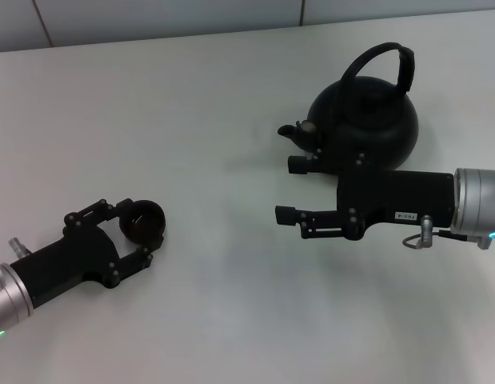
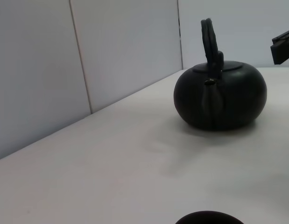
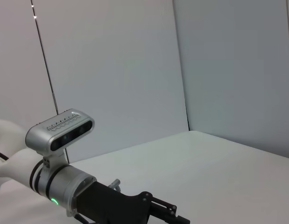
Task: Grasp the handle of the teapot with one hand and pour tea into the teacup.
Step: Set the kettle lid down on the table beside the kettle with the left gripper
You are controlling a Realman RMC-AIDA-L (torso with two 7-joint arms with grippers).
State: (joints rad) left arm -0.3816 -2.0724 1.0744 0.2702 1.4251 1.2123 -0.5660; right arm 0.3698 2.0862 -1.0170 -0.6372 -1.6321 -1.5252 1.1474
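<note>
White tabletop (image 1: 231,264) backed by pale wall panels (image 2: 125,51); nearest the robot, L gripper (image 1: 149,230) sits w/ fingers spread around the teacup (image 1: 142,221), not visibly squeezing it. Farther out, well to the right of the cup, R gripper (image 1: 290,189) hangs just in front of the teapot (image 1: 367,126) w/ fingers apart, holding nothing. Pot is upright, spout toward the cup, handle (image 1: 383,66) arched over its top & untouched.

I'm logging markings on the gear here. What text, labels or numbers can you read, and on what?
Nothing legible. The right hand carries a small pale label on its black body, too small to read. The teapot, teacup and left hand show no markings.
</note>
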